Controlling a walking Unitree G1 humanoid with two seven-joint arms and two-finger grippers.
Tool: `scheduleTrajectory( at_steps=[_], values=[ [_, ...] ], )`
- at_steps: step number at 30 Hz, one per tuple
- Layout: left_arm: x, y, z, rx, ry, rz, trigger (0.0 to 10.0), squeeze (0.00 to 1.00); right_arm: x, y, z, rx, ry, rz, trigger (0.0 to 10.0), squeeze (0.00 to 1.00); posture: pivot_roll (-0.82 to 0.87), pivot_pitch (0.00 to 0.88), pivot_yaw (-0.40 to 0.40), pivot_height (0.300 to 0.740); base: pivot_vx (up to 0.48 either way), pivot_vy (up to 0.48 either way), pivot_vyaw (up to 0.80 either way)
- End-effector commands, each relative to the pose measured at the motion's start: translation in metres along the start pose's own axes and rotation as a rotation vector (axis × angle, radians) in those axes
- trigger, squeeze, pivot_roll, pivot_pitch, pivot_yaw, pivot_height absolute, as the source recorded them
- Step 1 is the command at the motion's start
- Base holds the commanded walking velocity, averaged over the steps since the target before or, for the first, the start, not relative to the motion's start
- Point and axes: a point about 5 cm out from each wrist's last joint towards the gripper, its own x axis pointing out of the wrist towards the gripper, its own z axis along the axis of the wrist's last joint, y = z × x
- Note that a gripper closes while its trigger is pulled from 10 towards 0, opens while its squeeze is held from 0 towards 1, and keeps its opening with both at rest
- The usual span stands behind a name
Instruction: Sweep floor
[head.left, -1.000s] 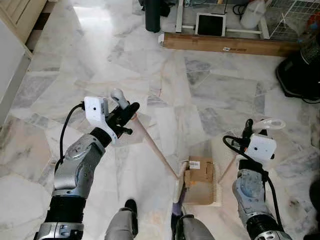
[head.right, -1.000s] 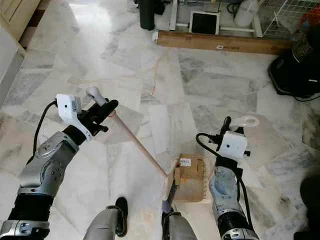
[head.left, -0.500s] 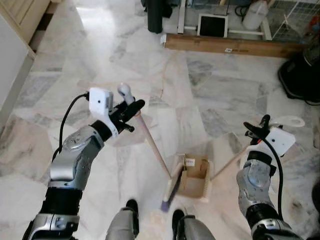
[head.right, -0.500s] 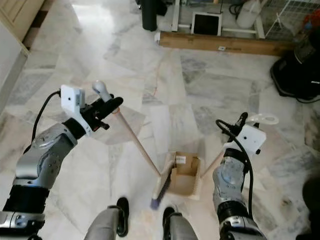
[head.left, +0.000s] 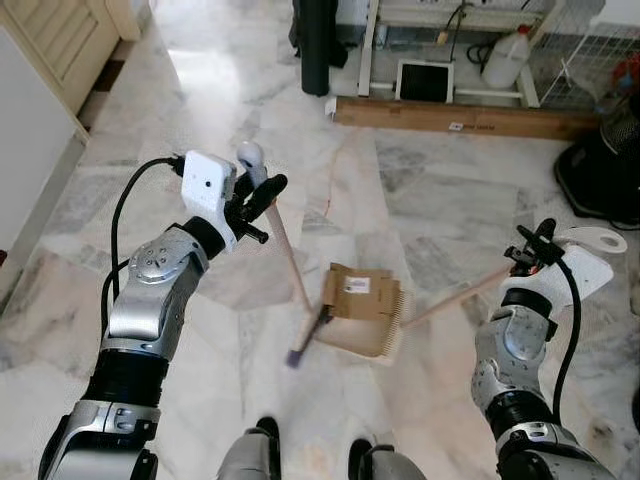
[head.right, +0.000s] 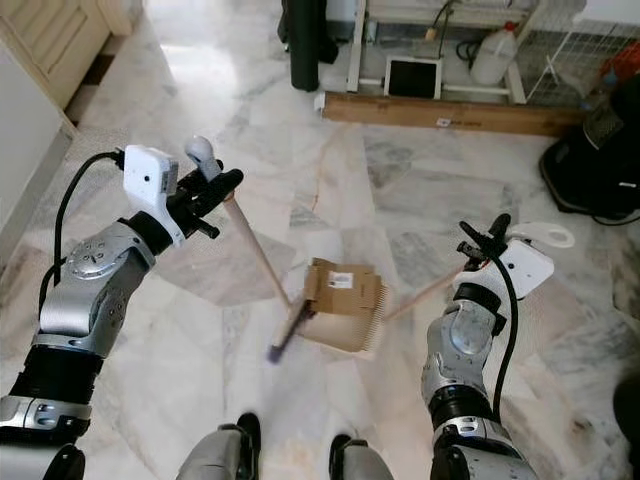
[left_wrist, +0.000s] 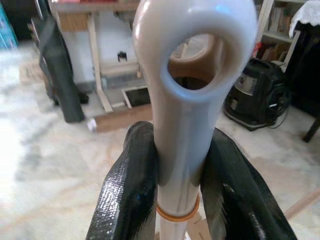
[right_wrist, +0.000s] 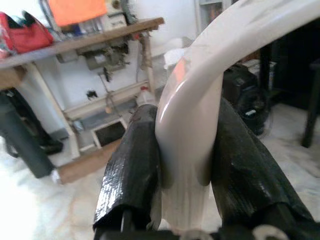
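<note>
Glossy veined marble floor (head.left: 440, 200). Pale matt wood broom (head.left: 285, 255) shaft, glossy white plastic grip. Brown cardboard on dustpan (head.left: 362, 310), wooden handle. Black rubbery, faintly textured fingers (left_wrist: 127, 190). Silver metal arms, white plastic camera housings.

A: What has shifted? 
B: The dustpan (head.left: 362, 311), lying flat by the robot's feet a second ago, now sits farther forward and tilted; its handle leans lower toward the right gripper (head.left: 530, 245).

A: The broom (head.left: 290, 270)? 
B: Its bristle end has swung leftward.
</note>
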Motion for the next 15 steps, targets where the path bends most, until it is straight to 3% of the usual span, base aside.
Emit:
scheduleTrajectory(
  at_steps=[1,5,8,15],
  values=[
    [-0.003,0.007,-0.001,0.108,0.036,0.005,10.0,0.00,0.010,0.003,0.014,0.057,-0.064,-0.021,10.0,0.00,0.24,0.105,-0.016,0.740,0.000,0.000,0.00],
    [-0.005,0.021,0.001,0.163,0.020,0.075,10.0,0.00,0.014,0.006,0.018,0.073,-0.075,0.004,10.0,0.00,0.24,0.084,-0.029,0.740,0.000,0.000,0.00],
    [-0.006,0.020,0.000,0.185,0.015,0.075,10.0,0.00,0.015,0.006,0.019,0.081,-0.076,0.014,10.0,0.00,0.24,0.077,-0.033,0.740,0.000,0.000,0.00],
    [-0.005,0.015,-0.001,0.341,0.008,0.083,10.0,0.00,0.015,0.004,0.019,0.115,-0.076,0.008,10.0,0.00,0.24,0.057,-0.036,0.740,0.000,0.000,0.00]
  ],
)
